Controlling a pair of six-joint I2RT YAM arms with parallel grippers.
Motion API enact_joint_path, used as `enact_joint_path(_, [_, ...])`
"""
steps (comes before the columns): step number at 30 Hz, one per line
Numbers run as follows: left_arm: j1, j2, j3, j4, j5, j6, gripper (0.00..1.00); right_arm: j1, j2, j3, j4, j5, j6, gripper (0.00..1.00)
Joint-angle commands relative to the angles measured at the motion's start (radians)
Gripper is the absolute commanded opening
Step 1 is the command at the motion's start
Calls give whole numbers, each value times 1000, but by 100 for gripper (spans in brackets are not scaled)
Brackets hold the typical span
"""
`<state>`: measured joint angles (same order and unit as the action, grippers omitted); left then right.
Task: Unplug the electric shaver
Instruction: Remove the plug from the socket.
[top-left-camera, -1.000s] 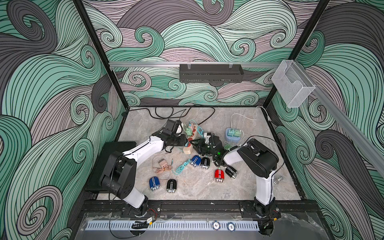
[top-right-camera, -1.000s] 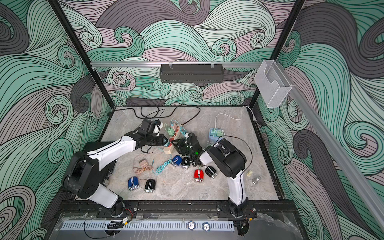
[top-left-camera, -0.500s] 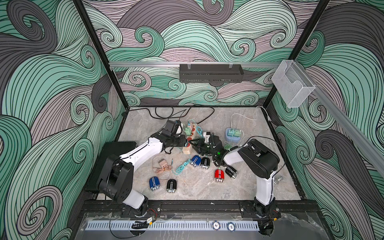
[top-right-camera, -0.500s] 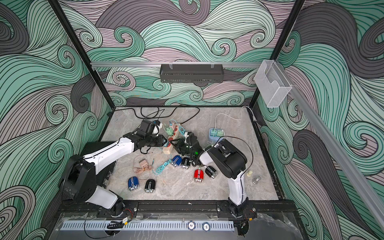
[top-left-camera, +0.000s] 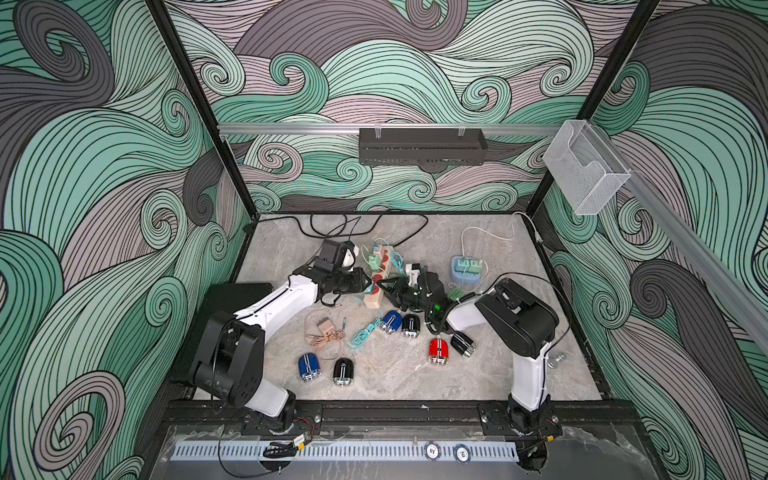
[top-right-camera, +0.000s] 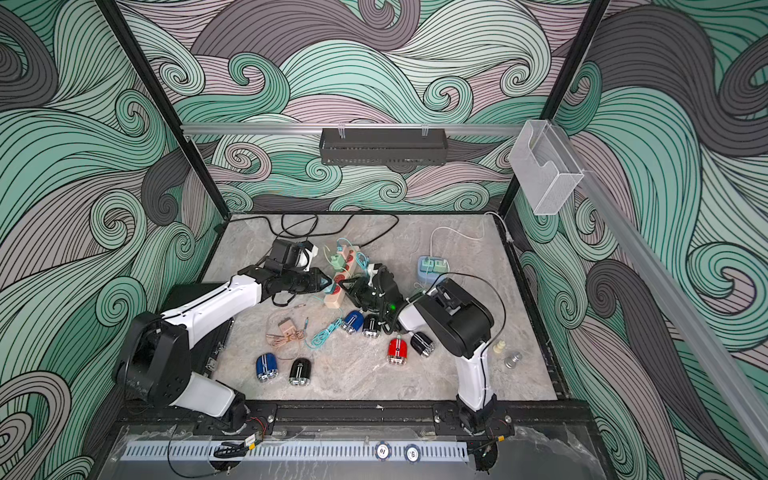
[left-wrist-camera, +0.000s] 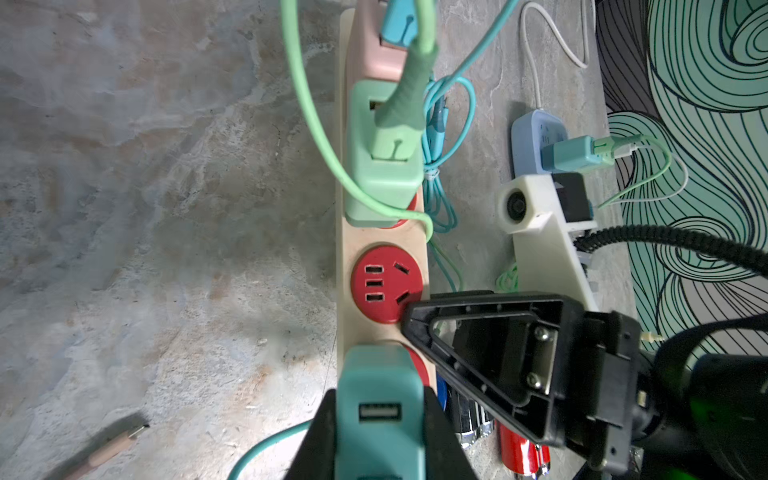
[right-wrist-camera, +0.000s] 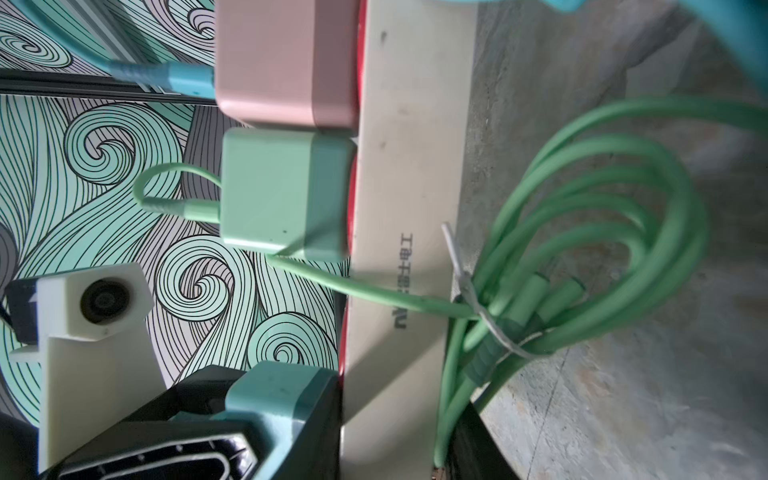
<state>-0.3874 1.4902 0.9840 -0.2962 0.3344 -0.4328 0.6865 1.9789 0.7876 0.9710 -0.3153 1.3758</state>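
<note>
Left claw (left-wrist-camera: 380, 399) pinches the teal plug (left-wrist-camera: 376, 374) seated in the strip (right-wrist-camera: 411, 166), mid-table, closed hard on it; right claw (top-left-camera: 386, 287), part open, clamps the strip's edge beside it. Six shavers (top-left-camera: 439, 351) lie between strip and front edge

Closed in on three sides by wallpaper (top-left-camera: 95, 174) of swirling waves in green, mauve and dark grey. Framed by black posts (top-left-camera: 199, 108) rising from the two back corners of the surface. Floored with a mottled grey, stone-look surface (top-left-camera: 395, 386). Crossed along the back wall by an aluminium rail (top-left-camera: 291, 129), with a black perforated tray (top-left-camera: 422, 146) hung from it. Fitted on the right wall with a sloping rail (top-left-camera: 685, 249) carrying a white wire-mesh bin (top-left-camera: 582, 170). Edged in front by a black bar (top-left-camera: 395, 409) and a slotted grey duct (top-left-camera: 353, 451). Lit softly and evenly.
</note>
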Motion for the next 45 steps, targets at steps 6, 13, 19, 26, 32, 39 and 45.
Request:
enact_joint_path(6, [-24,-142,-33,-73,-79,78,2,-41,-7,-11,-110,169,-20,21])
enact_joint_path(13, [-4,-147,-32,-79,-47,19,2,-41,4,-13,-67,165,-21,20])
enact_joint_path(19, [14,-131,-15,-45,64,5,1,-29,-25,5,-172,188,-63,20])
enact_joint_path(26, [-30,-114,16,-106,-39,53,1,-22,-54,37,-283,219,-108,19])
enact_joint_path(32, [-64,-86,31,-120,-77,35,1,-9,-85,86,-424,260,-177,17])
enact_joint_path(39, [-62,-76,61,-134,-62,-14,1,1,-118,97,-514,320,-245,16])
enact_joint_path(45, [-32,-74,71,-113,28,-96,1,0,-100,68,-417,304,-233,15])
